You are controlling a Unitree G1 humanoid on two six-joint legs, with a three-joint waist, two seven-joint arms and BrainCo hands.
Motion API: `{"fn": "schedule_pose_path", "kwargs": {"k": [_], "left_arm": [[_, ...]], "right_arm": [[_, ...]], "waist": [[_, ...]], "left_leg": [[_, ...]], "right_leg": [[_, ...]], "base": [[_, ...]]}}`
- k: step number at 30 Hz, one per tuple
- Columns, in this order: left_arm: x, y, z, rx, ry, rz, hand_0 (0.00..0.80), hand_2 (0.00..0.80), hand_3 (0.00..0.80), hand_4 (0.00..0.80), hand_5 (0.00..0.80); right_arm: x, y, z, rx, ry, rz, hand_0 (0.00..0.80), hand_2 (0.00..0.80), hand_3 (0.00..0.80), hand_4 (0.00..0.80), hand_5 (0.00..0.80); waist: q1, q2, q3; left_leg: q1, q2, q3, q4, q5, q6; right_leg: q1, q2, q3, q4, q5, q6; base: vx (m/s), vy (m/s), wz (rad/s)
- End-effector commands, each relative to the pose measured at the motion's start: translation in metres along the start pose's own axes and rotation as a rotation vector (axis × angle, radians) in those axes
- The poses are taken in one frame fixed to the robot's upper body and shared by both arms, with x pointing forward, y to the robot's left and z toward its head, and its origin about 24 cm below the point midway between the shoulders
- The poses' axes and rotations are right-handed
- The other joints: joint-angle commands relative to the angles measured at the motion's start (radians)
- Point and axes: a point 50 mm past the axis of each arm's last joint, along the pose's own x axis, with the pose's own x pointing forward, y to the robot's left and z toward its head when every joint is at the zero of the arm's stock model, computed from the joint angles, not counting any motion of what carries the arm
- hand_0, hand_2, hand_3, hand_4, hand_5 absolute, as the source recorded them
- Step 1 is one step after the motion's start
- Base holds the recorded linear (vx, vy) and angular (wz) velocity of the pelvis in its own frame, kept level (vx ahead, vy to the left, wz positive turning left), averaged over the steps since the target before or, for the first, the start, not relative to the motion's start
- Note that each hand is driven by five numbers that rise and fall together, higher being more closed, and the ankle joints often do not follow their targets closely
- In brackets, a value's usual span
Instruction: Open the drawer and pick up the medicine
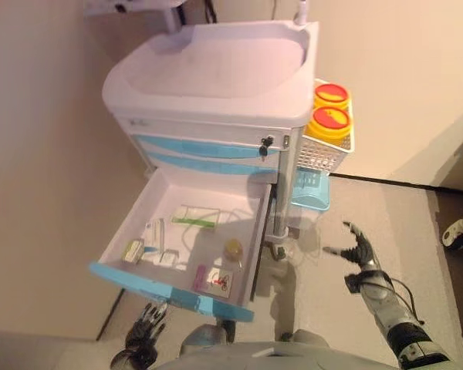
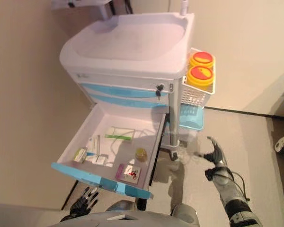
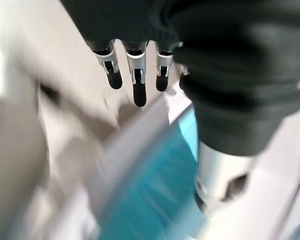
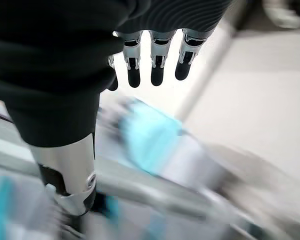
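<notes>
No text, number or sign can be read anywhere. Packets in the open drawer (image 1: 177, 231) and the yellow containers' red lids (image 1: 331, 95) carry markings too small to make out.

Drawer (image 1: 131, 212) pulled out, open above; cart body (image 1: 216, 116) overhangs rear; side basket (image 1: 324, 150) right.

A white side basket (image 1: 328, 151) hangs on the cart's right flank, and two yellow tubs with red lids (image 1: 331, 109) sit in it, one behind the other. Just below hangs a smaller light-blue basket (image 1: 312, 193). A bunch of keys (image 1: 267, 143) dangles from the lock on the upper drawer front. The floor (image 1: 417, 254) to the right is pale grey, with a dark strip running along the foot of the cream wall (image 1: 405, 69). At the far right edge, a white caster wheel (image 1: 460, 230) rests on the floor.
</notes>
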Motion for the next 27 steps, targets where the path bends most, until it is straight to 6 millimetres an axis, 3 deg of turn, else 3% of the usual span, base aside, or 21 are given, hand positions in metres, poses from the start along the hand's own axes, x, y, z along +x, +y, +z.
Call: {"fn": "schedule_pose_path", "kwargs": {"k": [1,5,8,15,20,27], "left_arm": [[0.005,0.010,0.000,0.228,0.088,-0.004,0.000,0.000,0.000,0.000,0.000],[0.008,0.003,-0.007,0.385,0.195,-0.075,0.000,0.000,0.000,0.000,0.000],[0.012,0.000,-0.001,0.383,0.208,-0.088,0.000,0.000,0.000,0.000,0.000],[0.018,-0.005,0.013,0.334,0.175,-0.097,0.000,0.000,0.000,0.000,0.000],[0.019,-0.003,0.016,0.094,0.161,-0.084,0.000,0.000,0.000,0.000,0.000],[0.018,0.009,0.022,0.210,0.147,-0.108,0.000,0.000,0.000,0.000,0.000]], "right_arm": [[0.020,-0.012,0.059,-0.057,-0.314,-0.029,0.000,0.000,0.000,0.000,0.000],[0.030,-0.001,0.117,-0.181,-0.613,0.087,0.000,0.000,0.000,0.000,0.000],[0.032,0.009,0.157,-0.242,-0.784,0.224,0.000,0.000,0.000,0.000,0.000],[0.036,0.039,0.214,-0.440,-1.008,0.382,0.000,0.000,0.000,0.000,0.000],[0.048,0.051,0.219,-0.570,-0.992,0.413,0.000,0.000,0.000,0.000,0.000],[0.068,0.076,0.195,-0.715,-0.838,0.577,0.000,0.000,0.000,0.000,0.000]], "waist": [[-0.034,-0.060,-0.004],[-0.039,-0.072,-0.019],[-0.028,-0.084,-0.026],[0.031,-0.106,-0.036],[0.094,-0.128,-0.028],[0.167,-0.159,0.003]], "left_leg": [[-0.019,-0.059,0.072,0.024,-0.092,0.067],[-0.014,-0.063,0.101,0.009,-0.105,0.074],[-0.009,-0.064,0.117,-0.008,-0.106,0.075],[-0.015,-0.065,0.115,-0.065,-0.077,0.072],[-0.038,-0.073,0.089,-0.070,-0.069,0.080],[-0.077,-0.071,0.054,-0.052,-0.064,0.088]], "right_leg": [[0.079,-0.017,0.133,-0.198,0.105,0.083],[0.073,-0.026,0.154,-0.234,0.132,0.105],[0.072,-0.034,0.154,-0.259,0.152,0.119],[0.063,-0.046,0.126,-0.284,0.177,0.136],[0.053,-0.058,0.098,-0.277,0.178,0.140],[0.044,-0.062,0.066,-0.270,0.181,0.145]], "base": [[-0.010,0.082,-0.44],[0.007,0.070,-0.40],[0.006,0.061,-0.21],[-0.006,0.043,-0.02],[-0.013,-0.001,0.23],[-0.014,-0.061,0.27]]}}
